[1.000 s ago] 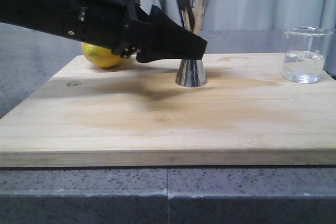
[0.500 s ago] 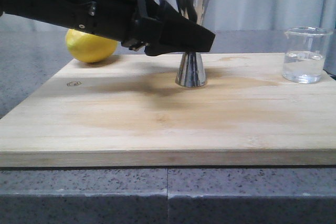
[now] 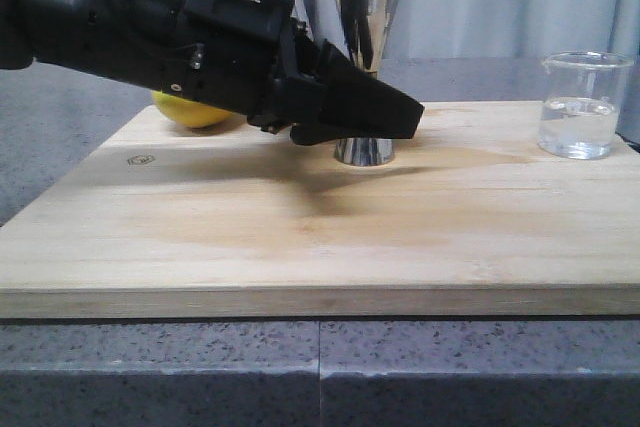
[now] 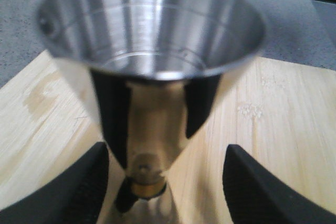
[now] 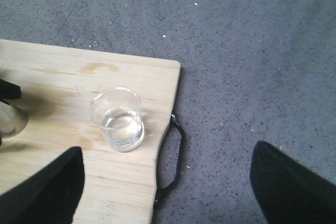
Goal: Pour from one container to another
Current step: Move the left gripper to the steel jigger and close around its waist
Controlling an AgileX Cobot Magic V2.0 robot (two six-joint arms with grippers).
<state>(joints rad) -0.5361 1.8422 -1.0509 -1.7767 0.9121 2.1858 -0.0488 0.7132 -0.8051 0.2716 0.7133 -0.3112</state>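
The left pincer (image 3: 395,119) reaches in from the left with its black fingers (image 4: 79,184) spread apart on either side of the tall shiny steel hourglass-shaped jigger (image 3: 365,62), which stands upright toward the far middle of the pale wooden cutting board (image 3: 300,237) on the grey speckled table (image 3: 320,372). In the left wrist view the jigger sits about centred in the gap, its thin gold waist band low between the two fingers, with board visible on both sides, so the fingers do not appear to touch it yet.

The step in hand looks like steadying the jigger for the pour. To do it well, the fingers should close evenly at or near the narrow waist, so that neither one nudges it first; a tall piece on a small foot probably tips easily. A gentle, level squeeze should be enough.

The small clear glass beaker (image 5: 118,119), part-filled with clear liquid, stands upright near the far right corner of the board, well apart from the jigger. The right pincer (image 5: 163,187) hangs above it, open and holding nothing. A rounded yellow part of the left arm shows behind the pincer, near the board's far left edge.
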